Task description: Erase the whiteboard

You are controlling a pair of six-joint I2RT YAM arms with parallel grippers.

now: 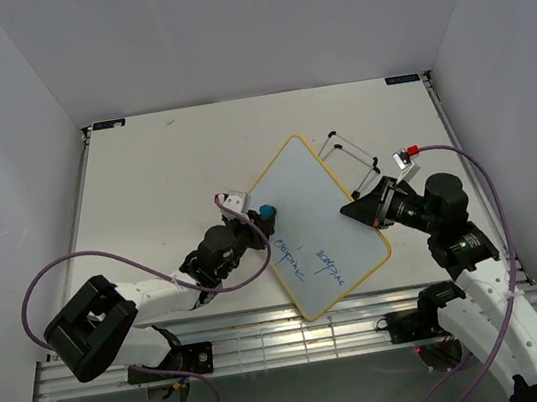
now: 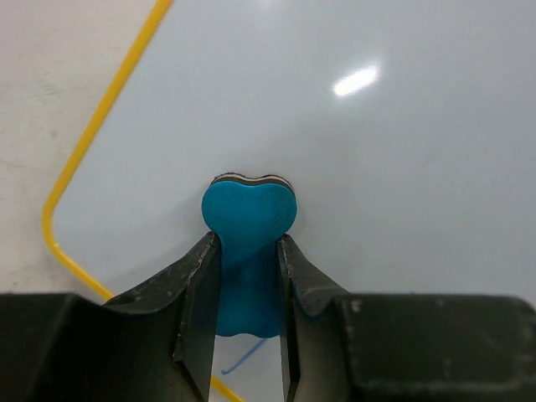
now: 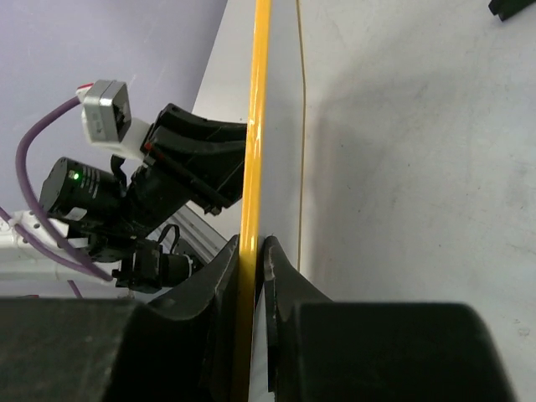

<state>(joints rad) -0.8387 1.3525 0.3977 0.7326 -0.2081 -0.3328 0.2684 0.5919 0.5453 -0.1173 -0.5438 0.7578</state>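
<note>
- The left gripper (image 2: 249, 244) is clamping narrowly on the blue eraser (image 2: 249, 219), pressing its pad against the whiteboard (image 2: 377, 167).
- The right gripper (image 3: 252, 251) is pinching the board's yellow frame (image 3: 255, 126), apparently steadying it.
- Ahead of the eraser the face is showing clean; blue writing (image 1: 310, 261) behind it is awaiting wiping.

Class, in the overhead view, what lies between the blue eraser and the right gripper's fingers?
Only bare whiteboard face separates eraser and fingers, in the top view; the blue writing lies below that stretch.
</note>
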